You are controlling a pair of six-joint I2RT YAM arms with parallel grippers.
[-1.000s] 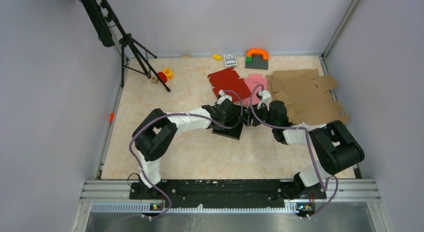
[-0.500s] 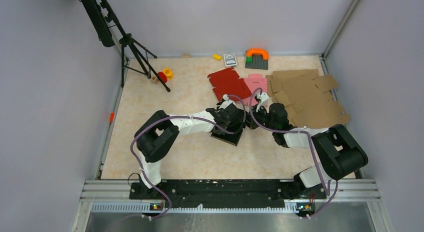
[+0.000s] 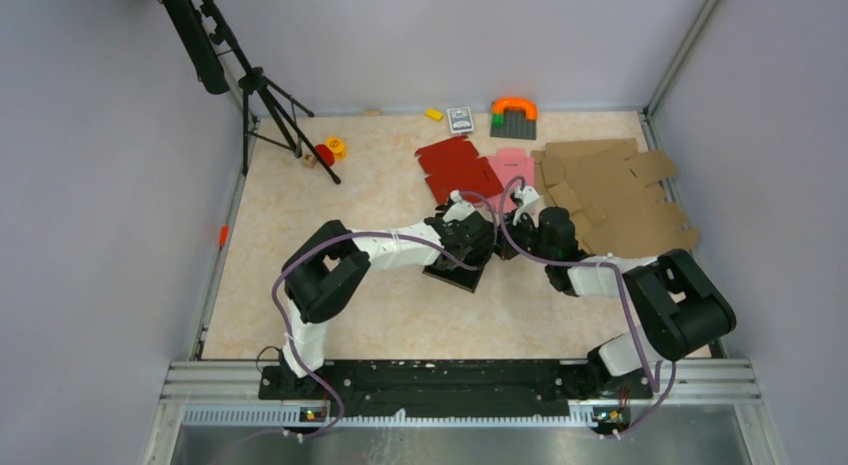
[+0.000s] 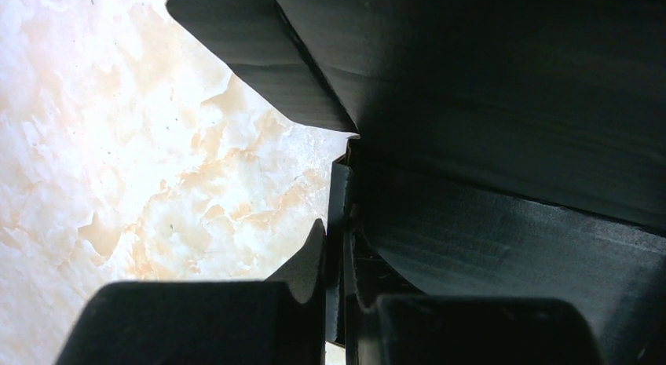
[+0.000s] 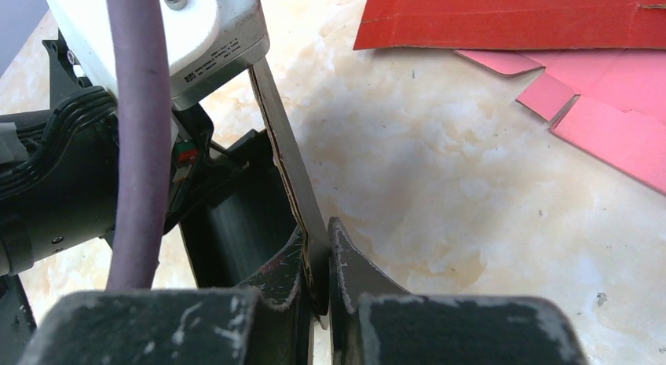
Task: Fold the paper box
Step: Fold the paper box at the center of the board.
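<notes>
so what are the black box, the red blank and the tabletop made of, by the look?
Paper box: thin black cardboard, matte; fold lines show, and a paler raw cut edge. Red blank: similar thin card, matte, lying flat, with a crease and cut slit. Table: cream marble pattern with a faint sheen; probably printed laminate, real stone not ruled out.

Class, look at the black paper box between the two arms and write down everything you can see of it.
The paper box is a matte black blank of thin cardboard. It is partly folded: creased panels and flaps stand at angles instead of lying flat. It sits mid-table with its lower part on the marbled tabletop, nearer the arm bases than the red blank. The left claw is shut on one thin panel edge. The right claw is shut on an upright wall seen edge-on.
</notes>
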